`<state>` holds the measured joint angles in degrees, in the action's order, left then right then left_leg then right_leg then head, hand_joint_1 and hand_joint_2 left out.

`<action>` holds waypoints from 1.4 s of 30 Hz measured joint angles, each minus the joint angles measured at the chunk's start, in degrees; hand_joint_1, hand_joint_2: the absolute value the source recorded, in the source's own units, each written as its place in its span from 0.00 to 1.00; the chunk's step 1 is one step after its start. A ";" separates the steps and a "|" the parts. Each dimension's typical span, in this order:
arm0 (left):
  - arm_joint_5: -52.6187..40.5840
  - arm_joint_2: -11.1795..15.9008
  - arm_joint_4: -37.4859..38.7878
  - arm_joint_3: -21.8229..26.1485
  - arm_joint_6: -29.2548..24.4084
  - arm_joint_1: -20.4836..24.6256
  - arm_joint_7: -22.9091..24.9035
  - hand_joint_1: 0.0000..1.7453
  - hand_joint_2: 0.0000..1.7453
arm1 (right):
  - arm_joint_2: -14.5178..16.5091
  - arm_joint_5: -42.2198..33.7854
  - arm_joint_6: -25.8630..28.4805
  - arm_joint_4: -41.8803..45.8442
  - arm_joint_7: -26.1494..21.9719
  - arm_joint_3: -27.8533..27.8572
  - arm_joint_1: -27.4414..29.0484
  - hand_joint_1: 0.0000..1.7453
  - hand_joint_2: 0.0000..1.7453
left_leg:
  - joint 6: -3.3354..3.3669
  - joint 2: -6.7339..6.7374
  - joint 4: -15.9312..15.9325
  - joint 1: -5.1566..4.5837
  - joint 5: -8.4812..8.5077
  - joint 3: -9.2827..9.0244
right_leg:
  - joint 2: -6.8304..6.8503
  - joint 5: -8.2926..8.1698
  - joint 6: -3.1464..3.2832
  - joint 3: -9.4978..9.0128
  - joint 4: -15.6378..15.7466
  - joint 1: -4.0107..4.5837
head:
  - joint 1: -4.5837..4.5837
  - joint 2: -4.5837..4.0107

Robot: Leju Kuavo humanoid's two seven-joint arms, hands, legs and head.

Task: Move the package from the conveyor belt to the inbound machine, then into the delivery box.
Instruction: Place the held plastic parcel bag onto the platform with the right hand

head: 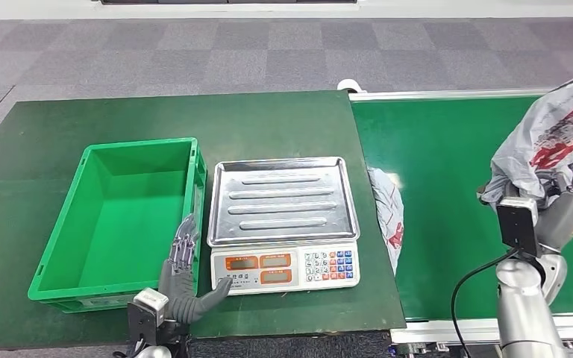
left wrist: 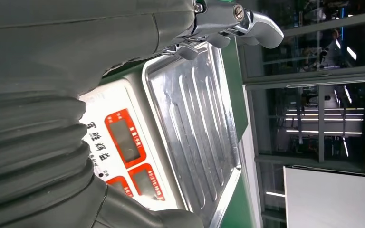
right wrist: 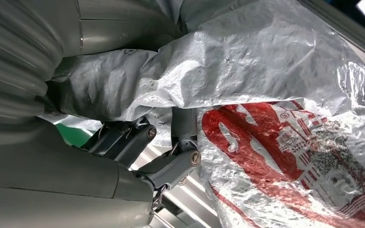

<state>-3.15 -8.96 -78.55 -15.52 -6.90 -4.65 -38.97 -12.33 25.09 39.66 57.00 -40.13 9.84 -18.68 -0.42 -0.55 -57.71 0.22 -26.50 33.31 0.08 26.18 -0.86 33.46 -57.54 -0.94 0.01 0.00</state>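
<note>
A crumpled silver package (head: 556,134) with red print hangs above the green conveyor belt (head: 448,156), held up by my right hand (head: 559,198). In the right wrist view its fingers (right wrist: 171,166) grip the foil package (right wrist: 275,95). The inbound machine is a weighing scale with a bare steel tray (head: 282,198) and a keypad front (head: 287,268). My left hand (head: 185,272) rests open between the scale and the green delivery box (head: 119,216), its thumb in the air by the scale's front corner. The left wrist view shows the scale tray (left wrist: 195,123) beside my fingers (left wrist: 237,21).
A second silver package (head: 388,212) lies at the belt's near edge beside the scale. The green box is empty. Grey carpet floor lies beyond the dark green table (head: 157,119).
</note>
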 joint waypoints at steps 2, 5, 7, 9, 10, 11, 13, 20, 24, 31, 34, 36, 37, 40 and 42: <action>0.29 -0.08 0.14 0.00 -0.66 0.26 -0.50 0.00 1.00 | 0.83 1.14 0.29 3.17 0.00 -0.35 1.17 1.00 1.00 | 0.00 0.00 0.00 0.00 0.00 0.00 | -0.01 0.00 0.00 0.00 0.00 0.00 | 0.00 0.00; 0.68 -0.33 -0.71 0.00 -4.04 0.69 -1.07 0.00 1.00 | 2.14 4.26 0.13 6.79 0.00 -1.88 1.97 1.00 1.00 | -0.01 0.02 0.00 0.00 0.01 0.01 | -0.05 0.00 0.00 0.01 -0.01 0.01 | 0.01 0.00; 0.79 -0.51 -1.86 0.00 -7.30 1.18 -1.17 0.00 1.00 | 2.86 6.26 -1.42 7.93 0.12 -3.80 1.58 1.00 1.00 | -0.03 0.04 0.00 0.01 0.02 0.01 | -0.07 -0.01 0.01 0.02 -0.01 0.02 | -0.01 0.00; 0.25 -0.65 -3.32 0.00 -12.09 1.76 -1.20 0.00 1.00 | 3.46 9.33 -4.59 8.10 1.22 -6.28 0.28 1.00 1.00 | -0.04 0.06 0.01 0.02 0.03 0.03 | -0.07 -0.01 0.01 0.02 -0.03 0.02 | -0.01 0.00; -0.25 -0.70 -4.13 0.00 -15.34 2.06 -1.21 0.00 1.00 | 3.70 11.48 -6.61 7.76 2.42 -7.69 -0.88 1.00 1.00 | -0.06 0.09 0.01 0.02 0.05 0.03 | -0.08 -0.03 0.02 0.02 -0.03 0.02 | 0.00 0.00; -0.83 -0.73 -4.94 -0.01 -19.04 2.38 -1.23 0.00 1.00 | 3.89 14.03 -8.86 6.97 4.17 -9.28 -2.45 1.00 1.00 | -0.07 0.13 0.01 0.02 0.07 0.03 | -0.12 -0.05 0.03 0.03 -0.04 0.02 | 0.01 0.00; -1.50 -0.73 -6.32 -0.15 -25.72 2.99 -1.27 0.00 1.00 | 4.27 18.75 -13.16 4.08 7.42 -12.69 -6.80 1.00 1.00 | -0.08 0.20 0.02 0.02 0.15 0.03 | -0.19 -0.12 0.05 0.07 -0.05 0.02 | 0.01 0.00; -4.94 -0.42 -9.27 -1.32 -32.78 3.04 -1.25 0.00 1.00 | 8.00 28.63 -26.28 -12.55 11.94 -27.05 -25.18 1.00 1.00 | -0.09 0.17 0.01 0.06 0.33 0.06 | -0.19 -0.25 0.06 0.13 -0.07 0.07 | 0.01 0.00; -5.88 -0.40 -10.07 -1.30 -32.88 2.17 -1.25 0.00 1.00 | 10.64 31.74 -31.47 -20.40 13.10 -34.40 -31.62 1.00 1.00 | -0.11 0.09 0.01 0.10 0.33 0.08 | -0.12 -0.24 0.08 0.15 -0.07 0.10 | 0.01 0.00; -5.46 -0.38 -10.34 -1.21 -32.95 0.64 -1.25 0.00 1.00 | 13.42 32.28 -39.16 -26.50 8.32 -40.92 -35.14 1.00 1.00 | -0.10 0.04 0.01 0.10 0.32 0.15 | -0.09 -0.23 0.08 0.17 -0.06 0.09 | 0.00 0.00; -4.90 -0.36 -10.32 -1.07 -32.95 -0.11 -1.23 0.00 1.00 | 14.65 30.83 -43.06 -28.06 6.38 -43.29 -35.59 1.00 1.00 | -0.10 0.07 0.01 0.11 0.31 0.14 | -0.11 -0.23 0.08 0.19 -0.04 0.09 | 0.01 0.00; -4.42 -0.32 -10.26 -1.01 -32.95 -0.51 -1.22 0.00 1.00 | 15.35 30.54 -45.95 -28.76 6.42 -44.76 -35.64 1.00 1.00 | -0.10 0.05 0.01 0.11 0.31 0.15 | -0.07 -0.23 0.08 0.19 -0.04 0.10 | 0.01 0.00; -4.25 -0.28 -10.23 -0.99 -32.95 -0.73 -1.21 0.00 1.00 | 15.67 30.54 -47.42 -29.09 6.70 -45.47 -35.67 1.00 1.00 | -0.10 0.04 0.01 0.11 0.32 0.15 | -0.06 -0.23 0.08 0.18 -0.04 0.11 | 0.02 0.00; -4.15 -0.17 -10.18 -0.94 -32.96 -1.39 -1.21 0.00 1.00 | 16.18 30.57 -50.30 -29.96 7.37 -47.12 -35.73 1.00 1.00 | -0.11 0.04 0.01 0.12 0.32 0.14 | -0.07 -0.23 0.08 0.18 -0.04 0.11 | 0.01 0.00; -4.15 -0.13 -10.17 -0.93 -32.97 -1.62 -1.21 0.00 1.00 | 16.34 30.57 -50.84 -30.40 7.40 -47.80 -35.74 1.00 1.00 | -0.11 0.04 0.01 0.12 0.33 0.15 | -0.07 -0.23 0.08 0.18 -0.05 0.11 | 0.01 0.00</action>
<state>-7.30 -9.08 -88.72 -16.45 -39.87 -6.27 -40.17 4.01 55.65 -11.17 26.60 -32.73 -37.97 -54.42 -0.53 -0.51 -57.70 0.33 -26.17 33.46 0.01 25.94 -0.78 33.64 -57.58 -0.84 0.02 0.00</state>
